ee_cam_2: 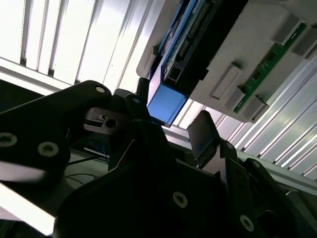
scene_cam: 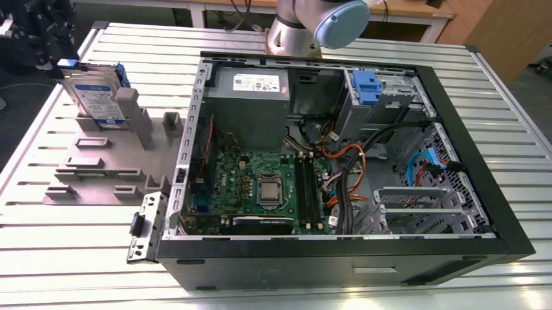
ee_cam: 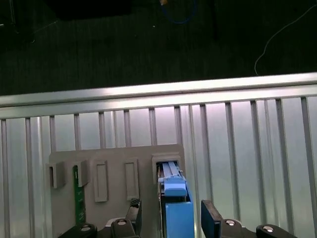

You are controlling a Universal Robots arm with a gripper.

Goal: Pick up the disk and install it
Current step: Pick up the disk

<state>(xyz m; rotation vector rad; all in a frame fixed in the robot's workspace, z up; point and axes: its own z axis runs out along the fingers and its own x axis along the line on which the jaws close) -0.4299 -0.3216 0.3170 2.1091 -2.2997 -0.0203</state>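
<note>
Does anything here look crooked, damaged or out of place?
Nothing stands out. The disk stands on edge in its slot of the grey holder, the open gripper flanks its blue frame, and the computer case lies open.

One blue-framed silver disk (scene_cam: 93, 97), one grey plastic holder block (scene_cam: 97, 171), one open black metal computer case (scene_cam: 345, 261).

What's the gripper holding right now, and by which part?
Nothing gripped: the gripper is open, its fingers either side of the disk's blue end, with gaps showing.
</note>
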